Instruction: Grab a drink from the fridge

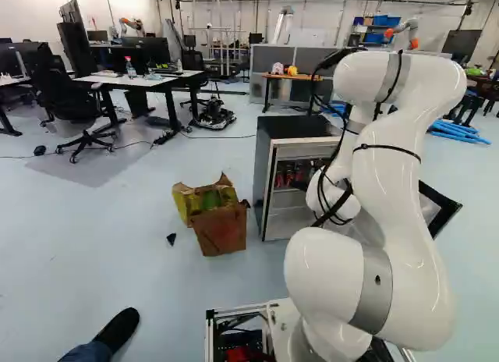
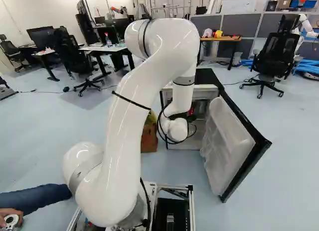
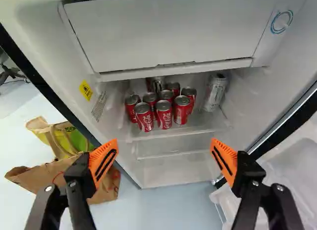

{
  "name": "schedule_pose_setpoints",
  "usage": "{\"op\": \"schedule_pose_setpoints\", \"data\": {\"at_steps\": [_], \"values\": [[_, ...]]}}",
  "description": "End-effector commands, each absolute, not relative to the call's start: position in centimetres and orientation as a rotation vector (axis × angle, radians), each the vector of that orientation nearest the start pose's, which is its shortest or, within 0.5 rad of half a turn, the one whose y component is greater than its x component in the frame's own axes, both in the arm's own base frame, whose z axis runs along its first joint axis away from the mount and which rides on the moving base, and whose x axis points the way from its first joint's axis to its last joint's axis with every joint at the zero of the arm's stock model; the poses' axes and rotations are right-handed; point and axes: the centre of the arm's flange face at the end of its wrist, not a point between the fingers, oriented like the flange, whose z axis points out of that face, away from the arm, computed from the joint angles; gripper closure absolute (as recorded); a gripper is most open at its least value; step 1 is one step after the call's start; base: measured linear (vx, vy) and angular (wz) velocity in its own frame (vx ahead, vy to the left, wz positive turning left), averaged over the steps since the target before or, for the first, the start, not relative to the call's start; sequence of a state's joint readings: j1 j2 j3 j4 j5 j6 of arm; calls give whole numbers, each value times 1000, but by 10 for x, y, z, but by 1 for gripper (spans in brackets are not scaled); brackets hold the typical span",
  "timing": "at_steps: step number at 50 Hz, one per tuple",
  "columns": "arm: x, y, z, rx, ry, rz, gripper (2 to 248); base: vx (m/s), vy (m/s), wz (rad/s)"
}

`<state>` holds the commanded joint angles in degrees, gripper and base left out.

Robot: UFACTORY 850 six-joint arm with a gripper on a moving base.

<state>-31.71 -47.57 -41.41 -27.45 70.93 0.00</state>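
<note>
"Looking at those red cans (image 3: 164, 114), what worries you?"

"How tightly they're bunched on the fridge's shelf (image 3: 178, 133), ahead of the gripper (image 3: 164, 145). Squeezing in round the front one could topple a neighbour."

"And the fingers (image 3: 96, 159)?"

"Released and spread wide, nothing between them. The silver can (image 3: 215, 92) stands at the side, so it might be simpler, only it's near the wall and could jam there."

"Anything else?"

"The white compartment (image 3: 168, 31) sits just above; coming in high could knock it. Too wide a swing might catch the open door (image 2: 224, 146), or the paper bag (image 3: 39, 178) on the other side."

"Any writing?"

"Pale lettering on the red cans, print on the silver one, a yellow label (image 3: 86, 90) with a greyish label (image 3: 99, 105) under it, and a blue ring mark (image 3: 282, 22) beside the compartment. I won't read any out."
</note>
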Motion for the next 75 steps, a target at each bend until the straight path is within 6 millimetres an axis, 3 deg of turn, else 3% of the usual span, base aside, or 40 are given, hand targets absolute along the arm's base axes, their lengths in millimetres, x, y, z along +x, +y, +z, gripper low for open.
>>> {"op": "schedule_pose_setpoints", "data": {"at_steps": [75], "values": [[480,-220,43,-2582,89,-1732,3,0,0,0]]}}
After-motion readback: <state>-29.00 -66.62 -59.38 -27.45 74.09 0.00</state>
